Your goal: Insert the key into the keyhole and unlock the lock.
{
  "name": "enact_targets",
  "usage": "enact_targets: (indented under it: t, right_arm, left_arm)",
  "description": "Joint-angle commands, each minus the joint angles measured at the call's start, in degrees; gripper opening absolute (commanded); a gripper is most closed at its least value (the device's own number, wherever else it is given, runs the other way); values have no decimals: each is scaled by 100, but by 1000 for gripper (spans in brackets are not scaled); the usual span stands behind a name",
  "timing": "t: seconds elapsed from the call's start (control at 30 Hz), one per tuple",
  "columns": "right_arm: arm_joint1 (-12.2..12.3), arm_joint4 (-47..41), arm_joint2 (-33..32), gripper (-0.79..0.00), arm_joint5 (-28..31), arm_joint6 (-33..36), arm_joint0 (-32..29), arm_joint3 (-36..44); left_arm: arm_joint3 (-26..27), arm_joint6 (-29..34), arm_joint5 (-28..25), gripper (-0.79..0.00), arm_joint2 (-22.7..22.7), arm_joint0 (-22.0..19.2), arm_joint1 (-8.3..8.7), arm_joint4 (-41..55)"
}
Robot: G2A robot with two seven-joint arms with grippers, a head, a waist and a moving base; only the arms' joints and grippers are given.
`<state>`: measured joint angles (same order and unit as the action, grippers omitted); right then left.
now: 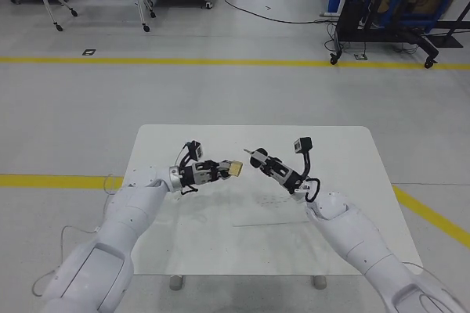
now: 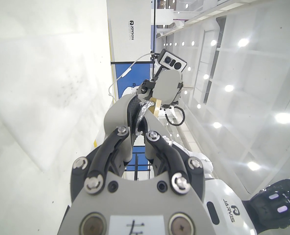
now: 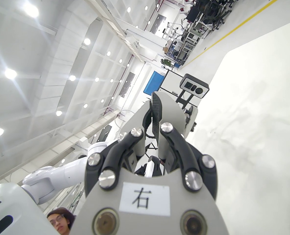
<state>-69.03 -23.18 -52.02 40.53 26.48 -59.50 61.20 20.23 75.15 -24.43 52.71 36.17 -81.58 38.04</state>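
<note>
Left pincer (image 1: 222,167): clamped together on the lock's steel shackle (image 2: 142,114), held in the air above the bench (image 1: 337,235), about midway between its left and right edges and nearer the far edge.
Lock (image 1: 235,167): brass body sticking out past the left pincer's (image 2: 142,108) fingertips, clear of the bench top and pointing toward the right pincer.
Right pincer (image 1: 257,160): fingers pressed together, also lifted off the bench, just beside the lock and facing it.
Key (image 1: 246,151): a thin tip juts from the right pincer toward the left; it lies close to the lock but apart from it. How it sits between the fingers cannot be told in the right wrist view, where the right pincer (image 3: 153,110) hides it.
Bench: white, scuffed with faint dark marks near its middle.
</note>
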Motion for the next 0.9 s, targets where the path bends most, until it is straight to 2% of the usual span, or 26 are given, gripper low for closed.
enact_targets:
  t: [0.0, 0.2, 0.47, 0.67, 0.87]
  right_arm:
    - [8, 40, -82, -785, -15, -70, -35, 18]
    - [-51, 322, -66, -785, -137, -213, 14, 40]
    - [-196, 221, 178, -785, -111, 193, 132, -70]
    - [-163, 150, 24, -785, -47, 561, 57, -70]
    - [-116, 18, -283, -785, 88, 383, -90, 113]
  left_arm:
    - [-14, 72, -47, -785, 13, -26, -5, -8]
    - [52, 388, -83, -785, -6, -50, -30, -89]
    - [-97, 354, 48, -785, 5, -53, -84, -89]
    - [-203, 352, 126, -785, 71, -87, -110, -11]
    - [-306, 91, 48, -785, 34, -185, -111, -303]
